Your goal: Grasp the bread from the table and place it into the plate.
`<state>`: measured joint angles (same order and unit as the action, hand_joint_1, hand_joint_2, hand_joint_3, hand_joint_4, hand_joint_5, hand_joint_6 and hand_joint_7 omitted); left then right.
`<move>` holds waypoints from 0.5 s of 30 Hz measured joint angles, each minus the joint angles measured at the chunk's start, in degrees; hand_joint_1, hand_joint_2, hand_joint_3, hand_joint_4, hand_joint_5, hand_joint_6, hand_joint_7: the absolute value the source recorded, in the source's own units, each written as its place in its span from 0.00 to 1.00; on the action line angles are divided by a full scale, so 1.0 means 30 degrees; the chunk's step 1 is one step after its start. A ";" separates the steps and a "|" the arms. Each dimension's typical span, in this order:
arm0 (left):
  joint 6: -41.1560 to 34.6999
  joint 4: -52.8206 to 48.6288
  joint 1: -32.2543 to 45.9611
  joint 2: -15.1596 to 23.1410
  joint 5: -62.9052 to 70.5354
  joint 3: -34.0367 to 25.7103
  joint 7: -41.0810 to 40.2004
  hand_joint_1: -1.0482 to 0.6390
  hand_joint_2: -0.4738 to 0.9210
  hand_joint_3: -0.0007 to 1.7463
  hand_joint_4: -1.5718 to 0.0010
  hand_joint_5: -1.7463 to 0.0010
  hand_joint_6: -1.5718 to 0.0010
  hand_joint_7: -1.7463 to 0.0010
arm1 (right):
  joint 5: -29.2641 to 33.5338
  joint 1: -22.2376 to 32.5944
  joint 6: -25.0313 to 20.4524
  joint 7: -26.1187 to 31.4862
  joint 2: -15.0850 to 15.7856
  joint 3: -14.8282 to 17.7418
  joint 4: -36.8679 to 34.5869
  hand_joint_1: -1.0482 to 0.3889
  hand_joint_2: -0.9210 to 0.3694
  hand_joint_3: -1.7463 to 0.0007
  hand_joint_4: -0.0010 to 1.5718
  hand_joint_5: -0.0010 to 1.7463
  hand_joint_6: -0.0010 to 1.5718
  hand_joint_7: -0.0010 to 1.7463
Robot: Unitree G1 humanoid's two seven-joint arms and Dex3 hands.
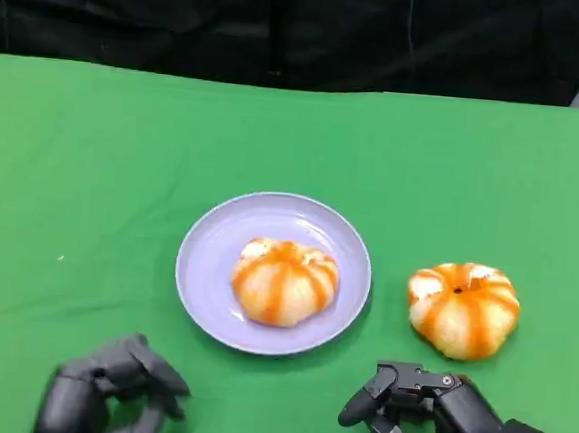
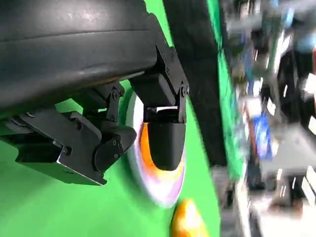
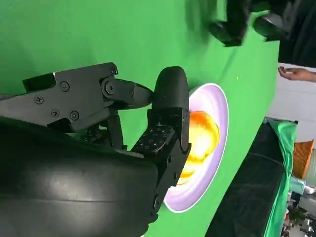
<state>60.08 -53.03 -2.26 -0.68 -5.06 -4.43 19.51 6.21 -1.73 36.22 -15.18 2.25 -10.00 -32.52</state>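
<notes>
Bread (image 1: 463, 308) lies beside the plate (image 1: 212, 246); both hands (image 1: 110, 388) (image 1: 424, 413) hover low, fingers closed, holding nothing.

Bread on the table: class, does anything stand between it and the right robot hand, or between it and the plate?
Nothing visible stands between the right robot hand and the bread on the table; bare green cloth separates them. Toward the plate the way is also bare, but another bread already lies in it.

Two bread rolls: one (image 1: 284, 281) at frame centre, one (image 1: 463, 308) centre right. One plate (image 1: 206, 260), centre.
</notes>
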 measured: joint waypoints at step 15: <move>-0.0006 0.0221 0.0129 0.0077 0.0024 0.0213 0.0379 0.66 0.69 0.65 0.41 0.17 0.36 0.34 | 0.0001 -0.0031 -0.0090 0.0043 -0.0008 -0.0002 0.0001 0.64 0.00 0.73 0.43 0.85 0.51 0.55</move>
<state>60.06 -52.37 -1.87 -0.45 -4.99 -3.80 20.65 6.21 -1.82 35.95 -15.05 2.23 -10.00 -32.51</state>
